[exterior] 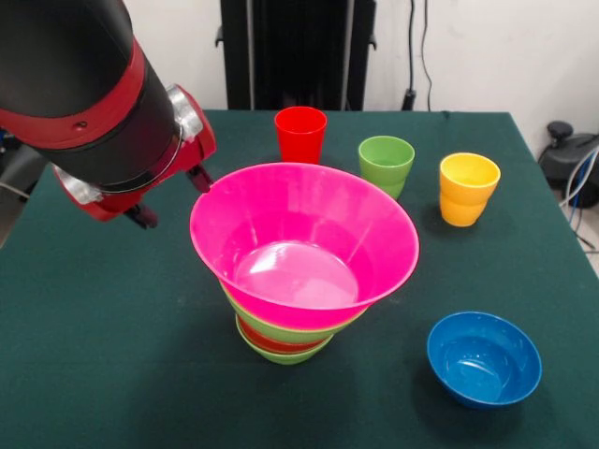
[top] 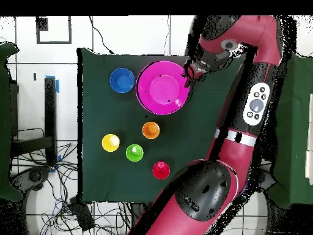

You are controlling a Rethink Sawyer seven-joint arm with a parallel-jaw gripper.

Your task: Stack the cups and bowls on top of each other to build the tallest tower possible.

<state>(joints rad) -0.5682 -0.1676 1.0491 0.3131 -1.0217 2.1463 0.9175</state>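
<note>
The tower (exterior: 298,281), a nest of glossy plastic bowls capped by the huge pink bowl (exterior: 304,238), stands mid-counter (exterior: 94,355) and looks top-heavy, so the hand (top: 188,74) beside its rim, open and empty, could tip it with a sideways nudge.

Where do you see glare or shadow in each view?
Front view: pale glare on the inner floor of the pink bowl and a faint sheen inside the blue bowl; soft shadow beside the yellow cup. Overhead view: small highlights in the pink bowl, hardly any shadows.
</note>
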